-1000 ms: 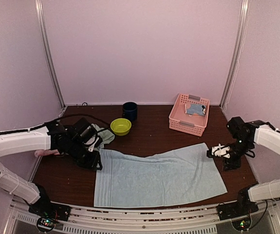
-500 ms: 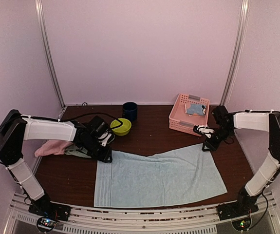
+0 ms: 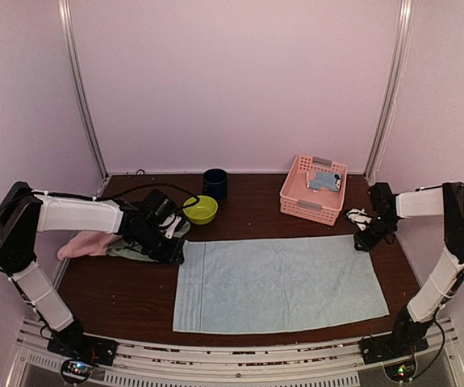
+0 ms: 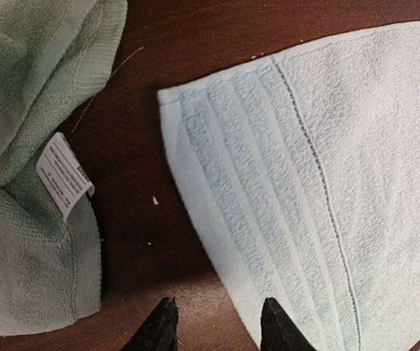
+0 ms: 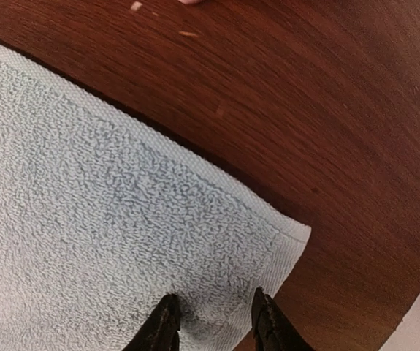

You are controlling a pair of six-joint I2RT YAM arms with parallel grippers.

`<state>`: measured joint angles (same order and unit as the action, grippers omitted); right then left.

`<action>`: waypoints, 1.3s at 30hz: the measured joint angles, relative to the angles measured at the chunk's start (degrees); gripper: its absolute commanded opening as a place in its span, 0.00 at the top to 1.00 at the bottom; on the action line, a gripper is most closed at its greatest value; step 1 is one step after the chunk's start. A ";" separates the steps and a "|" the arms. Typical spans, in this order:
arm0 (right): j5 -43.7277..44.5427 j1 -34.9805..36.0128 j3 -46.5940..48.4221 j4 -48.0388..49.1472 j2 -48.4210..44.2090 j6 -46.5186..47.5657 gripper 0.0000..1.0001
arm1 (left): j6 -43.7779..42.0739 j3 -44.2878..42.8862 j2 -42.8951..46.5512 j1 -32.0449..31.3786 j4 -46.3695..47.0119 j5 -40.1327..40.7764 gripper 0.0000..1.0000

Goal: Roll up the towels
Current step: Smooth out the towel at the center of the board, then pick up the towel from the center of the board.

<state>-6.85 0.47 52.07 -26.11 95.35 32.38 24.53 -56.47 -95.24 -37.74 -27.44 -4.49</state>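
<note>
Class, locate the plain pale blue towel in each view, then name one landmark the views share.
Top external: pale blue towel lies flat, centre front.
Left wrist: pale blue towel corner fills the right side.
Right wrist: pale blue towel corner fills the lower left.
Shared landmark: dark wooden table.

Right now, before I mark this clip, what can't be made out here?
Pink towel, top view: largely behind the left arm.
Mint green towel, left wrist view: cut by the left and top edges.
Patched towel in the pink basket, top view: too small to tell if rolled.
Right gripper, right wrist view: only fingertips show; contact with the pale blue towel unclear.
</note>
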 measured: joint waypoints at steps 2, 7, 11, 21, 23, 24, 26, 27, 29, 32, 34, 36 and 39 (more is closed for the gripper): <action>0.24 -1.27 -0.17 -0.57 -0.33 0.68 0.59 | -0.22 0.13 0.00 0.35 0.76 -0.55 0.59; -2.62 -2.27 1.60 -6.88 -1.92 2.10 0.50 | -1.16 -0.52 -0.15 0.63 2.49 -1.53 0.52; -5.05 -3.58 7.98 -9.86 -2.60 1.44 0.48 | -1.86 -3.93 -2.43 2.64 4.87 -3.80 0.47; -8.98 -10.54 15.26 -10.05 4.04 -2.16 0.47 | -3.21 -9.75 -11.39 7.61 9.09 -5.68 0.51; -9.49 -10.88 15.08 -10.19 4.94 -2.45 0.47 | -3.52 -9.84 -12.68 7.61 9.64 -6.27 0.53; -9.73 -10.91 14.97 -10.25 5.05 -2.60 0.47 | -3.67 -9.90 -13.14 7.61 9.77 -6.54 0.54; -10.12 -10.91 14.93 -10.27 5.05 -2.80 0.47 | -3.89 -10.19 -13.79 7.58 9.97 -7.13 0.56; -10.34 -10.91 14.93 -10.23 5.05 -2.82 0.47 | -3.93 -10.45 -14.03 7.58 10.05 -7.34 0.57; -10.71 -10.88 14.93 -10.27 5.05 -2.82 0.47 | -4.04 -10.97 -14.45 7.61 10.73 -7.78 0.58; -11.15 -10.91 14.93 -10.29 5.05 -2.84 0.47 | -4.11 -12.00 -15.17 7.58 11.26 -8.28 0.59; -11.32 -10.91 14.93 -10.29 5.05 -2.84 0.47 | -4.11 -12.55 -15.78 7.58 11.41 -8.37 0.59; -11.41 -10.91 14.93 -10.34 5.05 -2.86 0.47 | -4.11 -12.68 -16.22 7.61 11.54 -8.37 0.60; -11.56 -10.91 14.93 -10.32 5.05 -2.91 0.47 | -4.15 -12.70 -16.74 7.61 11.52 -8.37 0.63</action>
<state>-18.41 -10.44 67.00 -36.42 100.40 29.47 20.38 -69.17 -111.98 -30.13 -15.92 -12.86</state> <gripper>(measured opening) 0.528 0.396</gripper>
